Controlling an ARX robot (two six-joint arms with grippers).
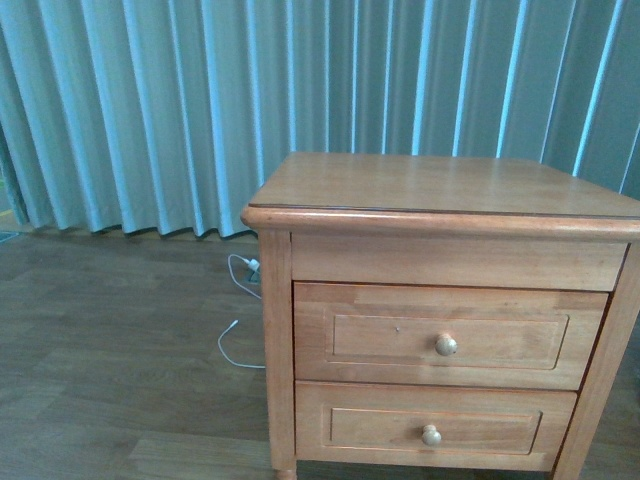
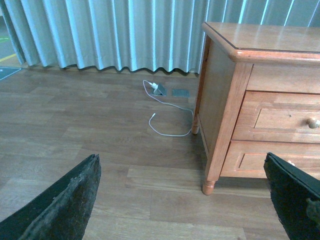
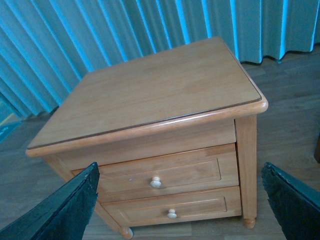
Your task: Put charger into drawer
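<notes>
The charger is out of view only in the right wrist view. The drawer [image 1: 380, 335] is the taller upper one of a light-brown wooden nightstand [image 1: 440, 185]; it is closed, with one round knob [image 1: 446, 345]. It also shows as the drawer [image 3: 195, 172] in the right wrist view and the drawer [image 2: 280, 117] in the left wrist view. My right gripper [image 3: 180, 165] hangs open above and in front of the nightstand, holding nothing. My left gripper [image 2: 181, 156] is open over the floor, left of the nightstand. Neither arm shows in the front view.
A shorter closed drawer [image 1: 430, 425] sits below the taller one. The charger, a thin white cable [image 2: 170, 120] with a white plug, lies on the wooden floor by the nightstand's left side. Pleated curtains [image 1: 200, 100] hang behind. The nightstand top is bare.
</notes>
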